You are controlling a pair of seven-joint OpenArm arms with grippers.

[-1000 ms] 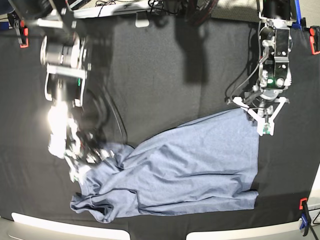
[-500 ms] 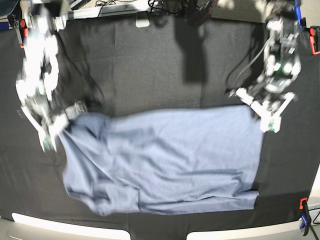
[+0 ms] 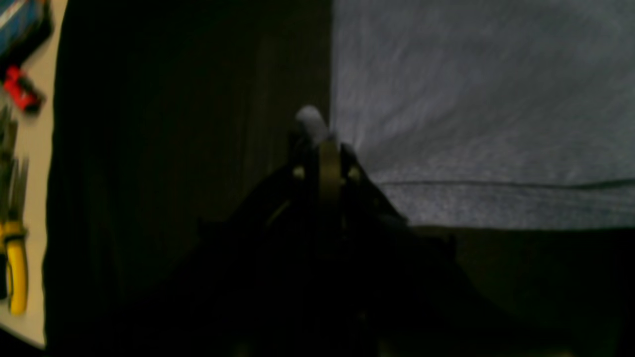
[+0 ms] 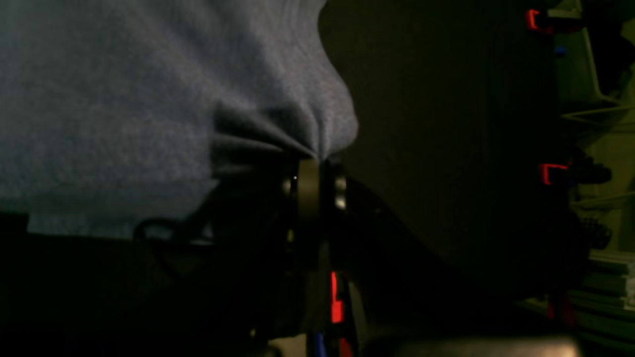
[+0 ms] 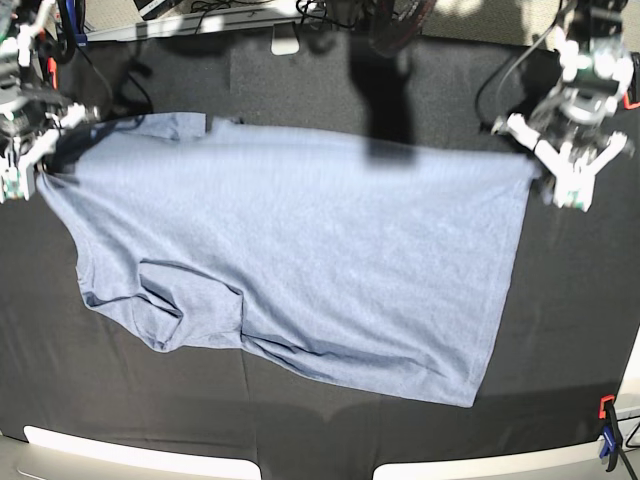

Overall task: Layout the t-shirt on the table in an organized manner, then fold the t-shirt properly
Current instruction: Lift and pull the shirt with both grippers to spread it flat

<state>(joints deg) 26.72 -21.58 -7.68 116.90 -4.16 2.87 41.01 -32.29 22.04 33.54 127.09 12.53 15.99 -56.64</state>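
The blue-grey t-shirt (image 5: pixel 300 260) is stretched wide across the black table (image 5: pixel 300 80), plain side up. Its far edge is pulled taut between my two grippers, and one sleeve lies folded at the near left. At the far right in the base view, my left gripper (image 5: pixel 548 178) is shut on the shirt's corner. The left wrist view shows that gripper (image 3: pixel 320 144) pinching the hem corner of the t-shirt (image 3: pixel 471 114). At the far left, my right gripper (image 5: pixel 30 172) is shut on bunched cloth. In the right wrist view the t-shirt (image 4: pixel 124 99) puckers into that gripper (image 4: pixel 312 166).
Orange clamps sit at the table's edges at the far left (image 5: pixel 50 68), far right (image 5: pixel 630 85) and near right (image 5: pixel 607 412). Cables (image 5: pixel 330 15) run along the far edge. Yellow-handled pliers (image 3: pixel 15 267) lie beyond the cloth's edge in the left wrist view.
Both arms moved toward the far edge and apart. The shirt went from a wrinkled, partly spread state, bunched at its left end, to a wide, taut spread. Both grips held throughout.
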